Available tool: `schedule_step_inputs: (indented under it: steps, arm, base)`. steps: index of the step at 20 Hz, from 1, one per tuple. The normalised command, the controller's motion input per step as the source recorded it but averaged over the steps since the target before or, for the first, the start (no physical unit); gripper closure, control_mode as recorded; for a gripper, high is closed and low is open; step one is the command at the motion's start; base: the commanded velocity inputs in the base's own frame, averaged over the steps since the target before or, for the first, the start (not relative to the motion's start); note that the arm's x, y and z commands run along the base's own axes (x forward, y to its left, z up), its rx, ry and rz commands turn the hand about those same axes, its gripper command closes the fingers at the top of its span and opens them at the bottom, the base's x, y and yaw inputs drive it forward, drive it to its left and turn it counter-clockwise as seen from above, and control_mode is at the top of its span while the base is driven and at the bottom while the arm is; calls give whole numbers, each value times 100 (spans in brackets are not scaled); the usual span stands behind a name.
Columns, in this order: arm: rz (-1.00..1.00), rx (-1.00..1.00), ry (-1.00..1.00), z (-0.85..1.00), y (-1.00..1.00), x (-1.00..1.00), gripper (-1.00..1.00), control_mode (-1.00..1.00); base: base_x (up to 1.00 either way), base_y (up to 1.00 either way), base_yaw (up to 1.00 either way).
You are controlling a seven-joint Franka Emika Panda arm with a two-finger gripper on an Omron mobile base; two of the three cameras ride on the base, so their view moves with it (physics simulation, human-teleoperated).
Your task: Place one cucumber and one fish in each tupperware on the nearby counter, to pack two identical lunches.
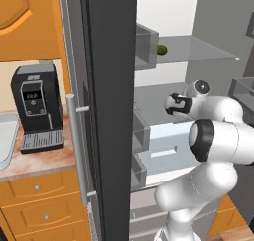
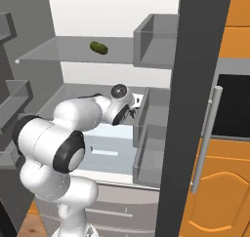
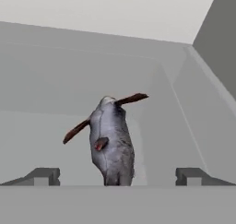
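Observation:
A grey fish [image 3: 110, 140] with reddish-brown fins lies on the refrigerator's pale middle shelf, its body pointing away from the hand. My gripper [image 3: 117, 176] is open and close to the fish, one fingertip on each side of its near end, not touching it. From the base views the gripper [image 1: 170, 104] [image 2: 133, 109] is reaching deep into the open fridge at middle-shelf height. One dark green cucumber [image 1: 161, 49] [image 2: 98, 47] rests on the glass shelf above. A pale rimmed vessel [image 1: 6, 136] at the counter's left edge is cut off; I cannot tell whether it is tupperware.
The open dark fridge door [image 1: 109, 111] [image 2: 195, 109] with its long handle [image 1: 77, 150] stands between the fridge and the counter [image 1: 34, 160]. A black coffee machine [image 1: 37, 106] sits on that counter. Grey door bins [image 2: 156, 41] flank the shelves.

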Motion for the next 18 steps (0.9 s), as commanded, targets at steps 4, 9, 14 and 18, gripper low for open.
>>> schedule_step_inputs:
  steps: [4, 9, 14, 18]
  arm:
    - [0, 2, 0, -41, -15, 52, -100, -100]
    - [0, 0, 5, -63, 0, 31, -100, -100]
    - [0, 0, 14, -89, 0, 6, 100, -100]
    - [-1, -1, 31, -81, 35, -31, 100, -100]
  base:
    - [0, 0, 0]
    - [0, 0, 0]
    - [0, 0, 0]
    - [0, 0, 0]
